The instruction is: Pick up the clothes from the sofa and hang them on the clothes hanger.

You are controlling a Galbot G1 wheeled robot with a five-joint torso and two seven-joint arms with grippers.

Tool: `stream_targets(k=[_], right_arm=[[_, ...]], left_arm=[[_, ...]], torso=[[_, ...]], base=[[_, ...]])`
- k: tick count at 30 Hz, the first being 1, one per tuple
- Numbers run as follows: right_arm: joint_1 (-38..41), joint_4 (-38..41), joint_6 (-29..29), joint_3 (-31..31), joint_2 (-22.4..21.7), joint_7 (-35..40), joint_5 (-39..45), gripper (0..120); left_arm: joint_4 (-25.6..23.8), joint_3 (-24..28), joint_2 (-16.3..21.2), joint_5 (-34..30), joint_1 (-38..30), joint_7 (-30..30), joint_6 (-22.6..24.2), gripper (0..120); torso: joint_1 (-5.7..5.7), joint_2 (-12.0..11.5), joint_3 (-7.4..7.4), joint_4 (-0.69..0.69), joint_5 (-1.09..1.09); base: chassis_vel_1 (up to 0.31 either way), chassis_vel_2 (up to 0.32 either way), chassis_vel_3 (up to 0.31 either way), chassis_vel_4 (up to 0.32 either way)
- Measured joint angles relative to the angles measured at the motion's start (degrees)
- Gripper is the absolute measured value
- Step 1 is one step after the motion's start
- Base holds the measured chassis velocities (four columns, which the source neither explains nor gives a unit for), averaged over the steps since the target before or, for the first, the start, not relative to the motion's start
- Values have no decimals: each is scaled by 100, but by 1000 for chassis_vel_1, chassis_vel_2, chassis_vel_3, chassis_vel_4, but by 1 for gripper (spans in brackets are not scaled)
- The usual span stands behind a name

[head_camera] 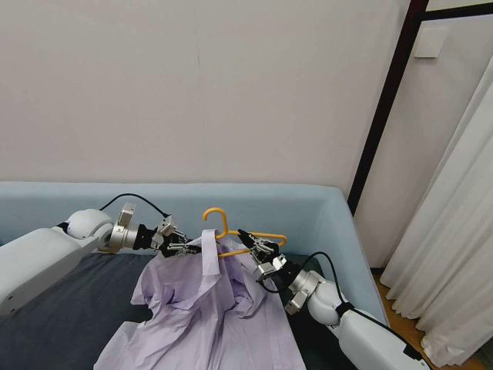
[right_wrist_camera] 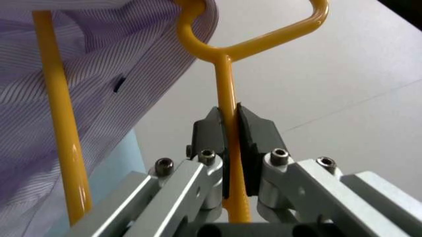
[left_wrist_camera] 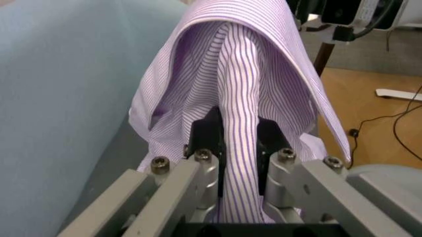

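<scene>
The right gripper (right_wrist_camera: 231, 143) is pressed tight on a thin bar of the yellow hanger (right_wrist_camera: 224, 74), holding it up over the sofa (head_camera: 293, 204) with the hook on top. The left gripper (left_wrist_camera: 238, 132) pinches a narrow fold of the striped lilac shirt (left_wrist_camera: 231, 59) – possibly the collar or front edge, though the bunched cloth makes that hard to tell.

In the head view the hanger's long axis runs across between the two grippers. The shirt is draped over the end nearer the left gripper and trails down onto the dark seat, while the end nearer the right gripper is bare. So the cloth lies to the left of the open shoulder, and the left arm is the one placed to draw it across.

The covered end of the hanger is hidden under fabric – how far it sits inside the shirt cannot be seen.
</scene>
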Motion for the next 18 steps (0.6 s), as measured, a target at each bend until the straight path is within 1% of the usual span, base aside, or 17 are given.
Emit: stream_targets(k=[1,2,4,6,7,8,9,12,13,15,16,18], right_arm=[[-13,45,-60,-49,-21,-3,129,8],[-13,45,-60,-49,-21,-3,129,8],[-48,184,-203,-154,-87,-9,502,18],[-94,349,-307,-240,-147,-14,823,24],[-132,491,-368,-277,-203,-28,1014,31],[-132,491,-368,-277,-203,-28,1014,31],[-177,619,-405,-294,-259,-57,1175,34],[-426,1043,-442,-283,-557,-526,1873,49],[-426,1043,-442,-283,-557,-526,1873,49],[-751,1220,-287,-168,-836,-953,2373,57],[-751,1220,-287,-168,-836,-953,2373,57],[-1238,1199,-109,5,-1038,-1414,2931,68]], left_arm=[[-9,-16,14,0,10,-15,-18,7],[-9,-16,14,0,10,-15,-18,7],[-13,-47,54,4,29,-76,-38,7],[-35,-87,76,4,56,-85,-50,7],[-46,-104,89,4,72,-91,-55,7],[-46,-104,89,4,72,-91,-55,7],[-50,-114,96,4,83,-97,-60,7],[-46,-204,86,42,145,-123,-108,7],[-46,-204,86,42,145,-123,-108,7],[-48,-250,82,62,171,-130,-131,7],[-48,-250,82,62,171,-130,-131,7],[-82,-259,93,112,186,-130,-156,7]], torso=[[0,0,0,0,0],[0,0,0,0,0],[0,0,0,0,0],[0,0,0,0,1],[0,0,0,0,0],[0,0,0,0,0],[0,0,0,1,0],[0,1,-1,2,0],[0,1,-1,2,0],[0,1,-1,0,0],[0,1,-1,0,0],[-1,1,0,-3,1]], base=[[0,0,0,0],[0,0,0,0],[0,0,0,0],[0,0,0,0],[0,0,0,0],[0,0,0,0],[0,0,0,0],[0,0,0,0],[0,0,0,0],[0,0,0,0],[0,0,0,0],[0,0,0,0]])
